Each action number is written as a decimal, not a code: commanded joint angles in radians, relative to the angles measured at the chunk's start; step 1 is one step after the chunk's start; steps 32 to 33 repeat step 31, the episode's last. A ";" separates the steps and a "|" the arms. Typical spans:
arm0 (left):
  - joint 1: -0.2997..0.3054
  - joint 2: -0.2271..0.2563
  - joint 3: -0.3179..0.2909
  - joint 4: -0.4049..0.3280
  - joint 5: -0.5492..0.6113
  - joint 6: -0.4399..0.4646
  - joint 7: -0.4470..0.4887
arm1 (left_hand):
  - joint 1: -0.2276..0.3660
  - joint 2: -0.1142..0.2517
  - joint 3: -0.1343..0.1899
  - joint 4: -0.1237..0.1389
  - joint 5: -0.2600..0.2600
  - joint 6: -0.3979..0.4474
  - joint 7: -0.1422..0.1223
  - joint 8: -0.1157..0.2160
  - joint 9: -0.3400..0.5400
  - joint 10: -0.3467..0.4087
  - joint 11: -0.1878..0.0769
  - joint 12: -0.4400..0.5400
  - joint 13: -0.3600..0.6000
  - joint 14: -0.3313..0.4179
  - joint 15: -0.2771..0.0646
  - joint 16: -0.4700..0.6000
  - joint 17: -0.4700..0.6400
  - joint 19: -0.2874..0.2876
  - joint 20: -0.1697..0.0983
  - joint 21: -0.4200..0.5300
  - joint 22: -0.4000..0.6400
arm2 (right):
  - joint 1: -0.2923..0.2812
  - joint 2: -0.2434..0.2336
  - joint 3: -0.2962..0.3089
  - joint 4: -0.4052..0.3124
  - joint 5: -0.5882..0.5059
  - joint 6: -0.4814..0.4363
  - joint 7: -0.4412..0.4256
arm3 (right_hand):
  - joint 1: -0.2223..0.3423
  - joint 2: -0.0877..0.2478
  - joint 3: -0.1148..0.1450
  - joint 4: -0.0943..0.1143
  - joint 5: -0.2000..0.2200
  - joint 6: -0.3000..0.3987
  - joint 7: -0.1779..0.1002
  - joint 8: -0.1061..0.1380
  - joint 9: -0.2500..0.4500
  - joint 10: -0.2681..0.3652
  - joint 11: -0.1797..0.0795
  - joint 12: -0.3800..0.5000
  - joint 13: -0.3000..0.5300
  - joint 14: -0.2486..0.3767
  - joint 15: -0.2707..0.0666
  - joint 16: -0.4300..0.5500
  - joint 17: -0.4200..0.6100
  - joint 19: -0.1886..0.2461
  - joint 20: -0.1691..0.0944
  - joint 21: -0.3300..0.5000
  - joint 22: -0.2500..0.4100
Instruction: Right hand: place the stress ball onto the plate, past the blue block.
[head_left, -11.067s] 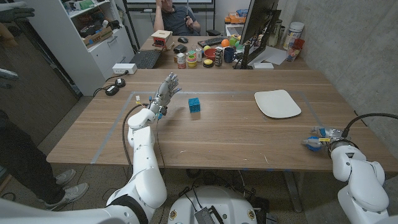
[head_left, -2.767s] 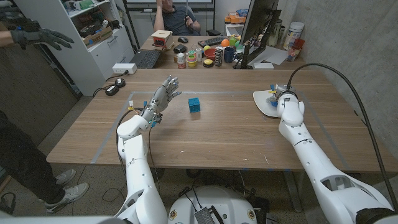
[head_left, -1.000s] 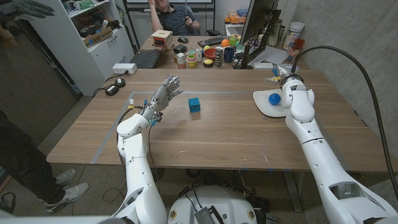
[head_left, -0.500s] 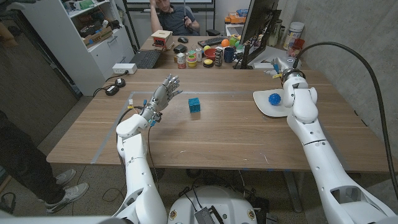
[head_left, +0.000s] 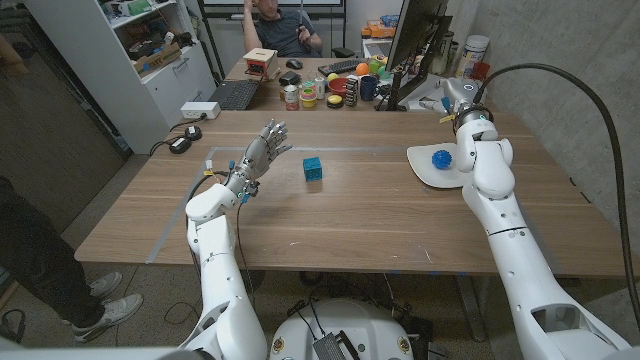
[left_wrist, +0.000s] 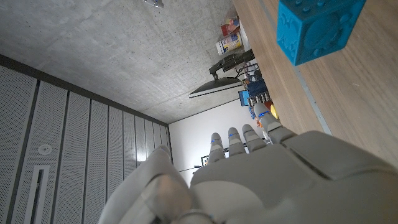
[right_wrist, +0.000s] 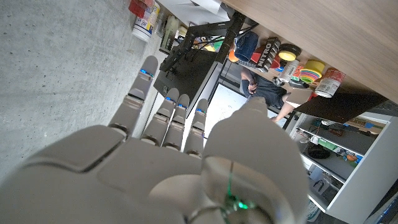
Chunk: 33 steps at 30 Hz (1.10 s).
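**Ball on plate, right hand clear of it**

Blue block (head_left: 313, 168) sits mid-table, well left of the white plate (head_left: 445, 174). Cluttered desk with monitor (head_left: 412, 40) behind the far edge; seated person beyond.

Stress ball (head_left: 440, 158) lies on the plate. Right hand (head_left: 461, 103) is raised beyond the plate's far edge, apart from the ball, fingers extended, empty. Left hand (head_left: 265, 148) raised beside the block, fingers spread, holding nothing.

Table (head_left: 330, 215): wood, matt, visible grain. Plate (head_left: 428, 171): white, smooth, looked like matt plastic or ceramic. Stress ball (head_left: 440, 158): blue, bumpy surface. Blue block (head_left: 313, 168): plastic-looking, studded faces. Right hand (right_wrist: 180, 162) and left hand (head_left: 262, 152): smooth grey-white plastic shells, slight sheen.
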 joint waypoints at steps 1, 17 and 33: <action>-0.021 0.015 -0.012 0.046 -0.011 -0.013 -0.004 | 0.004 -0.009 -0.002 0.000 0.004 0.005 -0.003 0.008 0.006 -0.007 0.002 0.006 0.005 -0.006 0.000 0.006 0.003 0.001 0.010 -0.002 0.004 | -0.033 0.015 0.018 -0.043 0.027 0.043 -0.097 | -0.049 0.013 -0.026 0.018 0.005 -0.039 0.003 -0.020 0.002 -0.045 0.007 -0.011 0.000 -0.050 0.007 0.001 -0.003 -0.058 0.022 -0.045 0.004; -0.051 0.036 -0.026 0.113 -0.018 -0.032 -0.010 | 0.004 -0.008 -0.003 0.000 0.005 0.004 -0.004 0.007 0.006 -0.007 0.002 0.006 0.005 -0.006 0.000 0.006 0.003 0.001 0.010 -0.002 0.004 | -0.081 0.024 0.068 0.016 0.166 0.199 -0.349 | -0.584 0.094 0.118 0.049 -0.096 -0.802 -0.026 -0.068 -0.031 -0.825 0.037 -0.040 -0.033 -0.835 0.106 -0.003 -0.026 -0.893 -0.118 -0.222 0.012; -0.061 0.044 -0.037 0.134 -0.021 -0.039 -0.014 | 0.004 -0.008 -0.005 0.000 0.005 0.003 -0.003 0.007 0.006 -0.007 0.001 0.006 0.005 -0.006 0.000 0.006 0.003 0.002 0.010 -0.003 0.004 | -0.081 0.022 0.059 0.021 0.150 0.210 -0.344 | -0.657 0.085 0.108 0.041 -0.089 -0.787 -0.043 -0.045 -0.033 -0.809 0.023 -0.018 -0.036 -0.829 0.110 0.012 -0.030 -0.903 -0.113 -0.206 0.010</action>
